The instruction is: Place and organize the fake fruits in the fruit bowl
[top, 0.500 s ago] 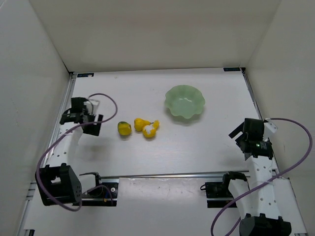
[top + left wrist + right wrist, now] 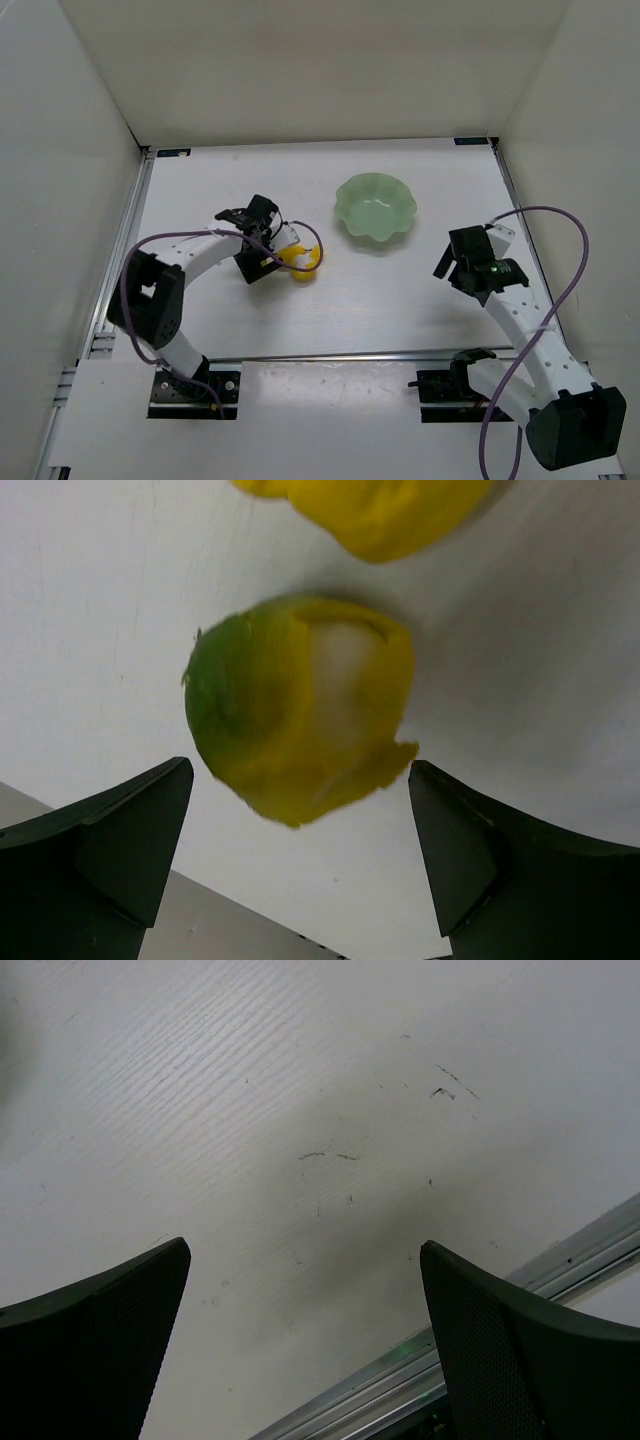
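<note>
The left hand (image 2: 300,772), its fingers wide apart, stands over the small yellow-green rounded plastic fruit (image 2: 300,710), which lies on the white surface (image 2: 400,300) between them, left of the empty pale mint-green scalloped bowl (image 2: 375,207); the right hand (image 2: 305,1260), also apart, is farther from it.

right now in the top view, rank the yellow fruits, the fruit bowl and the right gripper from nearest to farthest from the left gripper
1. yellow fruits, just right of the left gripper
2. fruit bowl, farther back and to the right
3. right gripper, far right side
</note>
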`<state>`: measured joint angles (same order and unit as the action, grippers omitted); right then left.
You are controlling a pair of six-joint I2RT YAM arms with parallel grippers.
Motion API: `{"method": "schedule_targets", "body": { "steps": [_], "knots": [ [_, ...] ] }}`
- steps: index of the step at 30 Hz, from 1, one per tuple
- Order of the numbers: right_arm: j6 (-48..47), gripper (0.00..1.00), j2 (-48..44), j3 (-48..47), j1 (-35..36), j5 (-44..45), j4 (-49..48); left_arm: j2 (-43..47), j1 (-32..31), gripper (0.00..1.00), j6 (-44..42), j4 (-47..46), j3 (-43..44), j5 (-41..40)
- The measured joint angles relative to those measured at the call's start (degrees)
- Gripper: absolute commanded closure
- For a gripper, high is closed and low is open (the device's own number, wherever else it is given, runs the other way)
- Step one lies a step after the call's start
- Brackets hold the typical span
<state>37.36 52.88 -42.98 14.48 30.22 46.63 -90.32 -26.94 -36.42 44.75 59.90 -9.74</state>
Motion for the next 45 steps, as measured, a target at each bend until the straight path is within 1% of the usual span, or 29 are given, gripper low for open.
{"method": "schedule_targets", "body": {
  "steps": [4,5,7,8,9,12,16,18,21,24,26,27,28,29,31,33,34,37,39,40,43,45],
  "knots": [
    [0.61,0.0,0.48,-0.28,1.18,1.44,0.35,-6.03,-0.07,0.0,-0.72,-0.72,3.08,-0.76],
    [0.72,0.0,0.52,-0.46,1.31,1.79,0.44,-6.93,-0.07,0.14,-0.74,-1.01,3.32,-0.9],
    [0.92,0.0,0.61,-1.07,1.31,2.38,0.7,-8.0,-0.02,0.27,-0.63,-1.07,3.39,-1.03],
    [1.03,0.0,0.74,-1.46,1.31,2.58,0.85,-8.31,0.02,0.38,-0.48,-0.98,3.41,-1.01],
    [1.07,0.0,0.92,-1.86,1.31,2.75,0.9,-8.46,0.07,0.42,-0.02,-0.98,3.48,-0.98],
    [1.2,0.0,1.92,-3.04,1.31,2.97,1.22,-8.48,0.09,0.49,0.42,-0.66,4.0,-0.92],
    [1.25,0.0,3.54,-3.96,1.33,3.08,1.27,-7.78,0.37,0.51,1.81,0.98,5.49,-0.98],
    [1.25,0.0,4.09,-4.09,1.33,3.06,1.2,-7.1,0.48,0.51,2.58,2.95,7.3,-1.29],
    [1.25,0.0,4.87,-4.13,1.36,3.02,1.07,-6.62,0.57,0.51,3.96,6.14,13.14,-2.38],
    [1.25,0.0,6.16,-4.13,1.36,2.82,0.33,-6.99,0.42,0.49,5.14,8.28,22.18,-4.31],
    [1.25,0.0,7.58,-4.13,1.4,2.56,-0.55,-8.79,0.09,0.49,6.16,8.81,30.8,-5.35],
    [1.25,0.0,8.35,-4.13,1.49,2.47,-0.83,-10.27,-0.42,0.46,6.62,8.52,35.58,-5.97],
    [1.25,0.0,9.11,-4.13,1.62,2.36,-1.22,-12.0,-0.98,0.46,7.13,8.17,39.69,-6.19],
    [1.25,0.0,9.92,-4.13,1.7,2.34,-1.73,-14.51,-1.84,0.44,7.54,7.58,44.48,-6.14],
    [1.25,0.0,11.34,-4.13,1.79,2.19,-2.36,-19.82,-3.8,0.44,8.26,5.92,52.52,-5.99],
    [1.25,0.0,12.15,-4.2,1.84,2.19,-2.93,-26.25,-6.19,0.39,8.9,4.11,59.78,-5.64],
    [1.22,0.0,12.44,-4.35,1.84,2.19,-3.23,-29.57,-7.41,0.39,9.4,3.45,63.21,-5.64],
    [1.11,0.0,12.81,-5.62,1.84,2.14,-3.74,-38.36,-10.54,0.35,10.99,0.5,69.51,-5.64],
    [0.87,0.0,12.81,-6.54,1.84,2.14,-4.28,-42.29,-12.2,0.31,11.91,-0.83,70.4,-5.62],
    [0.66,0.0,12.81,-6.97,1.84,2.14,-4.61,-43.63,-12.92,0.29,12.28,-1.11,70.49,-5.57],
    [-0.2,0.0,12.81,-8.2,1.84,1.99,-5.01,-46.82,-14.58,0.01,13.29,-1.4,71.91,-4.74],
    [-0.92,0.0,12.81,-8.68,2.23,1.79,-5.42,-47.17,-15.26,0.0,13.84,-2.01,72.54,-4.42]
  ]
}}
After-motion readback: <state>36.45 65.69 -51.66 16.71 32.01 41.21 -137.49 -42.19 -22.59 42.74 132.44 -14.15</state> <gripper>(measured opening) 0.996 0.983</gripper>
